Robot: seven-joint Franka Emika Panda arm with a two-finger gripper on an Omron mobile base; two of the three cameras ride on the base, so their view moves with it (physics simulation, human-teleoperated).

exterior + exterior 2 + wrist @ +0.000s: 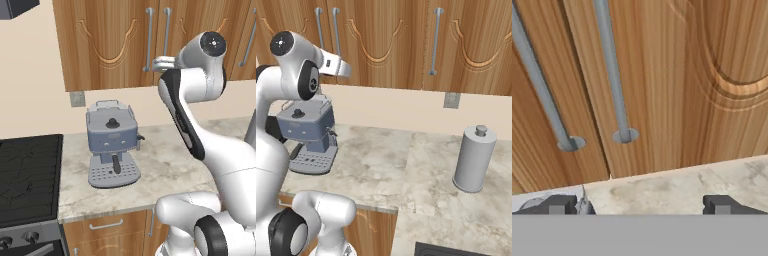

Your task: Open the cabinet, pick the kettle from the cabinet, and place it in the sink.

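Hiding kettle: shut cabinet (662, 75) doors.

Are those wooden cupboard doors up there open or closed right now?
Closed. Both doors of the cabinet lie flush, with their handles side by side along the seam.

Cabinet (115, 40) doors shut, contents hidden; tops cut by frame edge. Sink (451, 249) just a dark corner at btm edge, right base view. Stovetop (27, 180) cropped at left. Arm (286, 100) covers part of coffee machine (308, 127).
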